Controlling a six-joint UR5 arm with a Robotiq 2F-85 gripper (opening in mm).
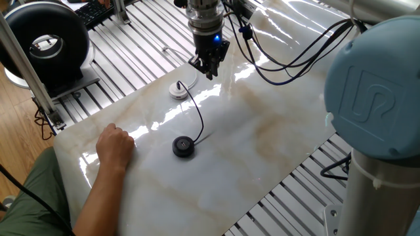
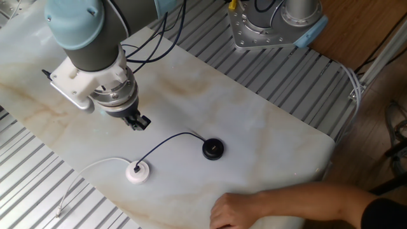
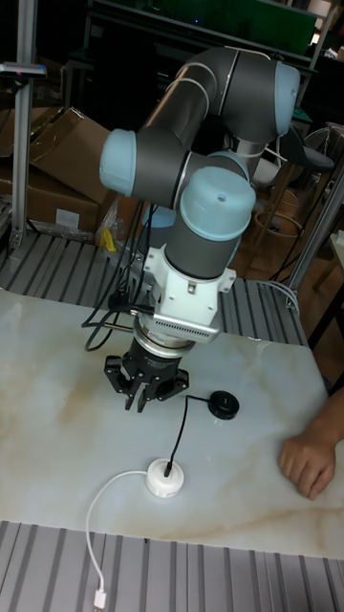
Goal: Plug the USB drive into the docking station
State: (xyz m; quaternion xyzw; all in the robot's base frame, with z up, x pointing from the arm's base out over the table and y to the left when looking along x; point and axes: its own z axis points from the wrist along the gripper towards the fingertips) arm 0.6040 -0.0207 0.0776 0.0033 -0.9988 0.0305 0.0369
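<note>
The docking station (image 1: 177, 90) (image 2: 137, 172) (image 3: 163, 480) is a small white disc lying on the marble table. The USB drive's black plug (image 1: 180, 85) (image 2: 136, 168) (image 3: 168, 469) stands in its top, and its thin cable curves to a black puck (image 1: 184, 145) (image 2: 213, 149) (image 3: 223, 404). My gripper (image 1: 209, 71) (image 2: 140, 122) (image 3: 143, 400) hangs above the table, apart from the disc and on its far side in the tall fixed view. Its fingertips are close together and hold nothing.
A person's hand (image 1: 115, 145) (image 2: 238, 207) (image 3: 306, 461) rests on the table near the puck. The disc's white cord (image 2: 82, 179) (image 3: 94, 535) trails onto the slatted metal frame. A large black round device (image 1: 46, 40) stands off the table's corner.
</note>
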